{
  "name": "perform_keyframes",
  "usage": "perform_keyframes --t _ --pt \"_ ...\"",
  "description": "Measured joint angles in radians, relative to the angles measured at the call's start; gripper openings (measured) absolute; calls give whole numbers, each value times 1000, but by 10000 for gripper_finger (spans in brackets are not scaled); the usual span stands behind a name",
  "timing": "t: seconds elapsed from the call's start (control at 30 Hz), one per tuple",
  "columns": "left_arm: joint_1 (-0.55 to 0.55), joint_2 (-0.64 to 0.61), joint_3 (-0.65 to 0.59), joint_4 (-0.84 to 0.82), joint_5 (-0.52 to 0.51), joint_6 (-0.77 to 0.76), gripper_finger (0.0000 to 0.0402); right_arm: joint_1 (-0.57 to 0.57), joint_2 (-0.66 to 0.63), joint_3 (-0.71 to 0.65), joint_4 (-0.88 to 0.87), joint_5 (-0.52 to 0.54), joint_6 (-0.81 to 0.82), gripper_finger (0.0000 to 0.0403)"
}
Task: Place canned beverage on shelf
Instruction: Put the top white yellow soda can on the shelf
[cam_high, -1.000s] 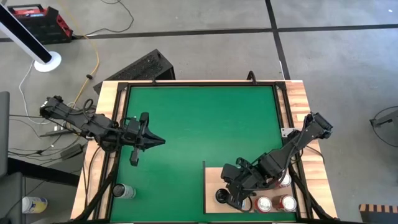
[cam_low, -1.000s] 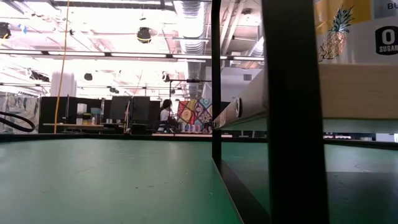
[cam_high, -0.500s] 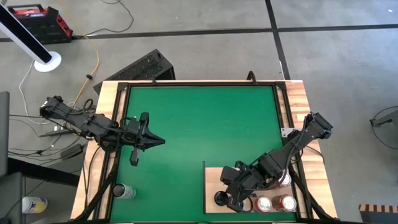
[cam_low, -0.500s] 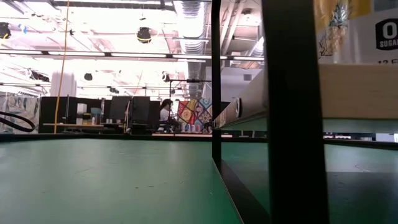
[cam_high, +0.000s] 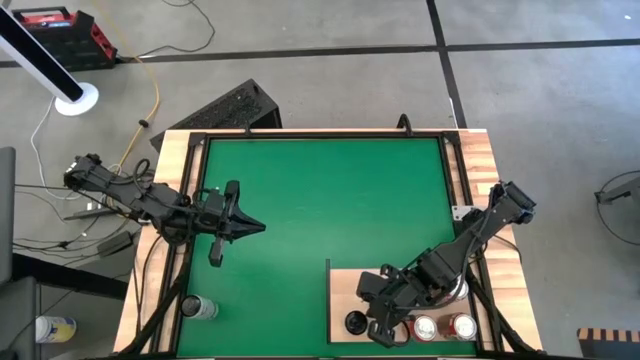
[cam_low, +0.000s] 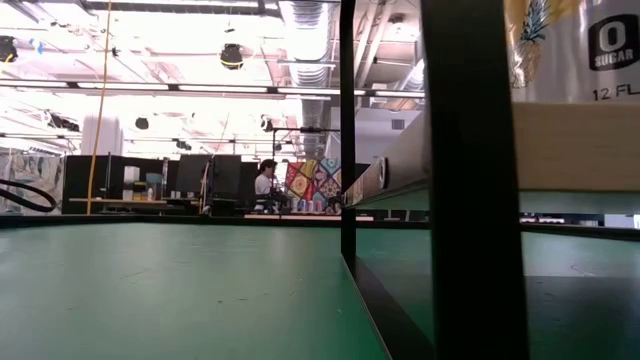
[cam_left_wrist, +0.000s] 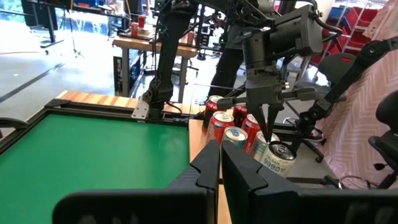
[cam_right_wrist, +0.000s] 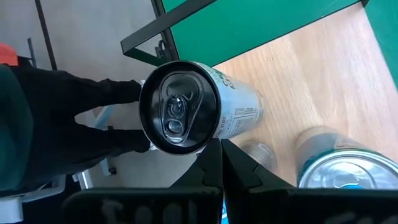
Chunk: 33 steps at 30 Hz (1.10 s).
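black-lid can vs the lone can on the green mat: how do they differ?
The black-lid can sits on the wooden shelf; the lone can sits on the green mat. One lid is black, and the lone can's top looks dark too. The black-lid can has the shut right gripper and red cans close by; the lone can has no neighbours. Neither is gripped.

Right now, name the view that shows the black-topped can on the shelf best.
The right wrist view: the black-topped can is large in it, lid and label clear. The high view shows only its dark top; the left wrist view shows it far off.
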Motion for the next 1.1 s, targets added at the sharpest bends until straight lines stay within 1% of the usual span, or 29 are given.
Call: perform_keyframes --t 0.57,0.83,1.0,1.1 --pt "0 0 0 0 0 1 0 -8 0 0 54 -2 -27 18" --pt "0 0 0 0 1 0 0 -9 0 0 33 -4 -27 18" --pt "0 0 0 0 1 -2 0 -9 0 0 -16 -4 4 18" --pt "0 0 0 0 1 -2 0 -5 0 0 -14 -4 7 18"
